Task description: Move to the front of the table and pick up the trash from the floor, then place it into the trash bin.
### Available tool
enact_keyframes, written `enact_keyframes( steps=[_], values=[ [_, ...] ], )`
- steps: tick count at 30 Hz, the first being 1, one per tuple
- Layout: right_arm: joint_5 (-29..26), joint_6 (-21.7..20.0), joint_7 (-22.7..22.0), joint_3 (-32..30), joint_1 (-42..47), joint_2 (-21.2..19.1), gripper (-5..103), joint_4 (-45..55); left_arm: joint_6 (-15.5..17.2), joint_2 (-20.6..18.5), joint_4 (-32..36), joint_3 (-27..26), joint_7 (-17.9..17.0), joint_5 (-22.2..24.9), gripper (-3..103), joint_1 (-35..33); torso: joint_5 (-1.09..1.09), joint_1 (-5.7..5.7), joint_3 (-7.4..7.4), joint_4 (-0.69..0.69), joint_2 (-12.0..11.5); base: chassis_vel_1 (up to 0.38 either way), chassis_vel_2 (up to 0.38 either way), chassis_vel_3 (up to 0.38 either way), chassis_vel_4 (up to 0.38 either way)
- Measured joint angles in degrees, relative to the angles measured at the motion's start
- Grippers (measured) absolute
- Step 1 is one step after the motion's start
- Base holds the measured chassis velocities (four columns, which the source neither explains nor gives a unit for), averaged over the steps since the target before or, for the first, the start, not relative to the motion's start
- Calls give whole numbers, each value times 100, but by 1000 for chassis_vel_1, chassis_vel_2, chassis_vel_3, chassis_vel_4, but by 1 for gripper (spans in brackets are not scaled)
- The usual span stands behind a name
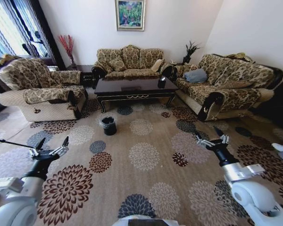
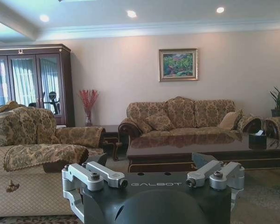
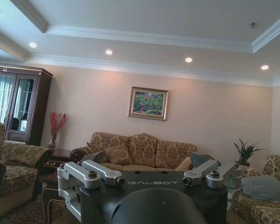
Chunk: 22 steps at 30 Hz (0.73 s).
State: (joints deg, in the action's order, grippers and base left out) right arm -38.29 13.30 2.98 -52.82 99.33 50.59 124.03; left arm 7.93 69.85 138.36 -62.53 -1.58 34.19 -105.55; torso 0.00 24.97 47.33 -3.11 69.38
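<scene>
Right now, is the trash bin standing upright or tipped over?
Upright. The trash bin stands on the carpet before the coffee table, its bag-lined rim facing up.

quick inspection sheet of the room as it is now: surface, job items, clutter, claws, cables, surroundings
surface: floor, beige carpet with round flower medallions, wide bare stretch between robot and table.
job's things: table, dark and glossy, standing ahead between the sofas; trash bin, black with clear liner, on the carpet in front of the table's left end; no trash made out on the carpet from here.
clutter: black box on the table's right end.
grippers: left claw open, held above the carpet low on the left; right claw open, above the carpet on the right; both empty.
cables: nothing seen.
surroundings: three patterned sofas, framed painting, potted plant, glass-door cabinet.
</scene>
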Motion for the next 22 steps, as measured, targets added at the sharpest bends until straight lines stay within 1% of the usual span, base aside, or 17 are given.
enact_keyframes(
  steps=[7,22],
  values=[
    [24,0,19,-2,12,-24,100,22,8,14,46,-28,25,-76,100,-46,0,-8,-10,0,-19,0,0,0,0],
    [34,-9,21,3,8,-23,100,22,17,15,51,-32,19,-81,100,-46,0,-18,-22,0,-39,0,0,0,0]
  ],
)
